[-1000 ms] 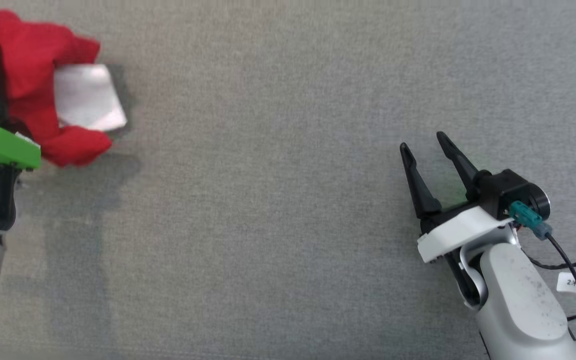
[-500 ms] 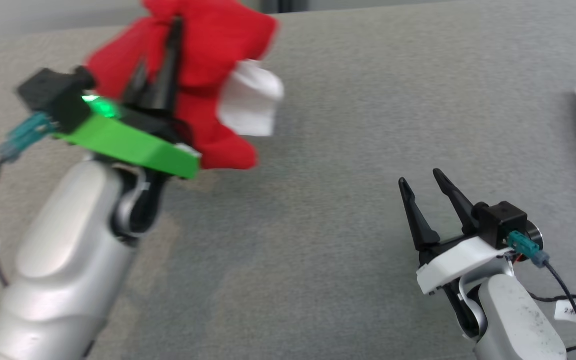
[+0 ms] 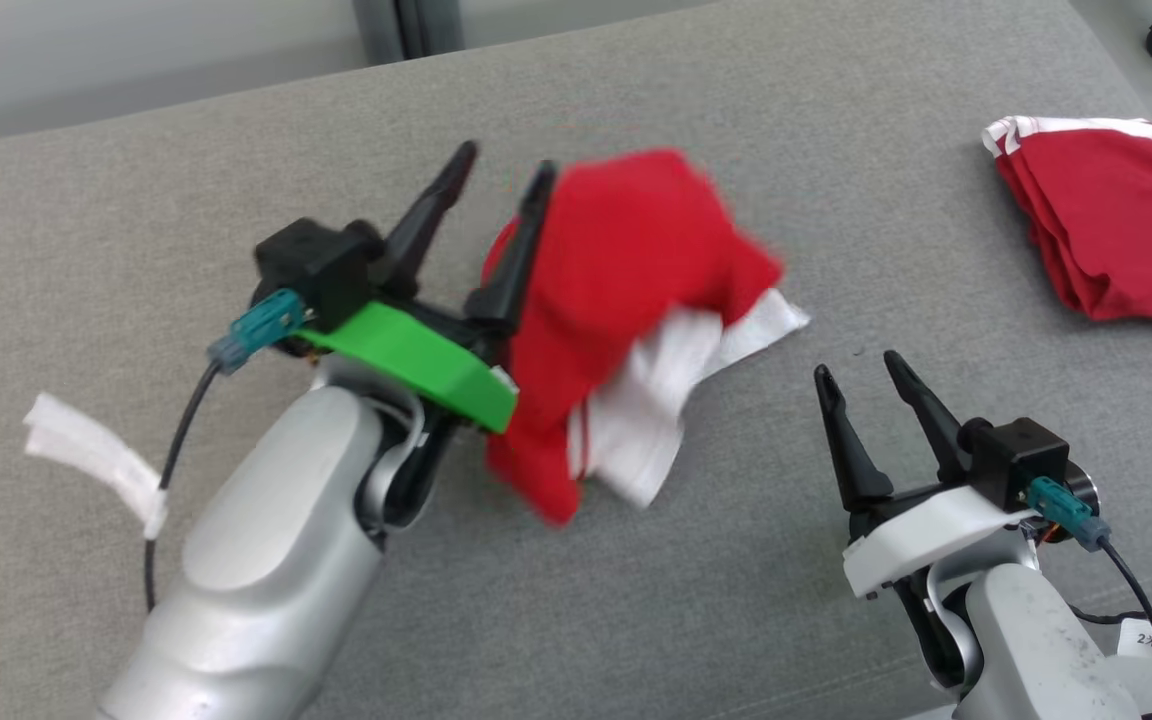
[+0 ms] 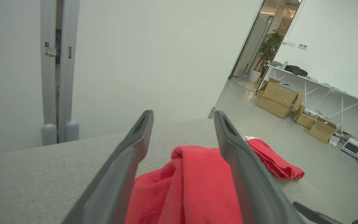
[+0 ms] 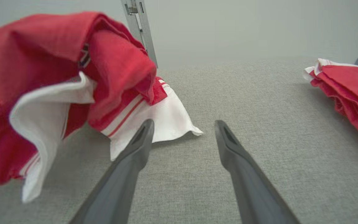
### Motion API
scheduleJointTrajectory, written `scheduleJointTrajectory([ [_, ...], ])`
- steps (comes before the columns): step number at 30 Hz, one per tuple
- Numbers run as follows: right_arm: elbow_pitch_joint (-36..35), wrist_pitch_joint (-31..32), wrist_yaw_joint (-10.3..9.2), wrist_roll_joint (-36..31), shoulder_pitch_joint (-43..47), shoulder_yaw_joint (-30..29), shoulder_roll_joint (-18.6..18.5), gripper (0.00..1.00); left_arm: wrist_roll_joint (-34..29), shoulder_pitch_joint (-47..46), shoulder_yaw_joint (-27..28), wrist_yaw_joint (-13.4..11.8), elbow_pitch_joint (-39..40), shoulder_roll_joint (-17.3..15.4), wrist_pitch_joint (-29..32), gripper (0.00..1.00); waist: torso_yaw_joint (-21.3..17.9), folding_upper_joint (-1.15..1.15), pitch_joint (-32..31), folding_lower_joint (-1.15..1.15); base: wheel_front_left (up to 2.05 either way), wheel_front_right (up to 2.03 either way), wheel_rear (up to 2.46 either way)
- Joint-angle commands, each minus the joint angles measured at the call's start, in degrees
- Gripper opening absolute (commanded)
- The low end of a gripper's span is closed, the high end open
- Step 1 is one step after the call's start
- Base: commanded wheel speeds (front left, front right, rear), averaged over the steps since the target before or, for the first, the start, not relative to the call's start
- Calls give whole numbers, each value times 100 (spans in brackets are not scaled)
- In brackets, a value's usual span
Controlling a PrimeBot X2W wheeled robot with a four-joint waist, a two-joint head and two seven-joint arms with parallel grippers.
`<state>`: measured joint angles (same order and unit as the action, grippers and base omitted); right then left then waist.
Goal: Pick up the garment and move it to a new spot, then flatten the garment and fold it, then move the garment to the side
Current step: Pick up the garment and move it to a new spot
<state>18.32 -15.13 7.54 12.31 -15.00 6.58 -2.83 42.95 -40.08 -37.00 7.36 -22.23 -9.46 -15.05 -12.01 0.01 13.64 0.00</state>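
- Released within the last second or so, the red-and-white garment (image 3: 636, 270) has come free of the left gripper (image 3: 504, 162). Its two dark fingers were pinched on the cloth a moment ago and now stand spread wide with nothing clamped between them.
- Blurred with motion in the head view, the garment is bunched just to the right of that gripper. Its red bulk lies against the nearer finger and its white hem (image 3: 636, 440) spills onto the grey table (image 3: 236, 150).
- Seen from the left wrist, the left gripper (image 4: 183, 113) holds its fingers parted, with the garment (image 4: 191, 186) heaped low between them.
- From the right wrist, most of the garment (image 5: 57, 62) looks lifted off the table at the left. One corner of the white hem (image 5: 169, 121) lies flat on the surface just ahead of the right gripper (image 5: 184, 122).
- At lower right in the head view, the right gripper (image 3: 856, 367) is poised over the table, fingers wide apart and empty. It is near the white hem but clear of it.
- Folded at the table's far right, a second red garment (image 3: 1106, 230) lies well apart from both grippers.
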Motion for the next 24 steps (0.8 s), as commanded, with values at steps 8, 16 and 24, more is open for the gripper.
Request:
scheduleJointTrajectory([
  [8, 82, -1, -11, -90, 64, -71, -19, 100, -687, 1088, 1437, -1, -269, -37, -9, 100, 536, -1, -239, 0, 0, 0, 0],
  [16, 269, -1, -11, -168, 225, -151, -22, 100, -1647, 2316, 2517, 19, 1, 67, -8, 100, 803, -1, -650, 0, 0, 0, 0],
  [24, 508, -1, -11, -221, 609, -150, -20, 100, -2158, 3652, 3220, 23, 344, 365, -9, 100, 933, -1, -1029, 0, 0, 0, 0],
])
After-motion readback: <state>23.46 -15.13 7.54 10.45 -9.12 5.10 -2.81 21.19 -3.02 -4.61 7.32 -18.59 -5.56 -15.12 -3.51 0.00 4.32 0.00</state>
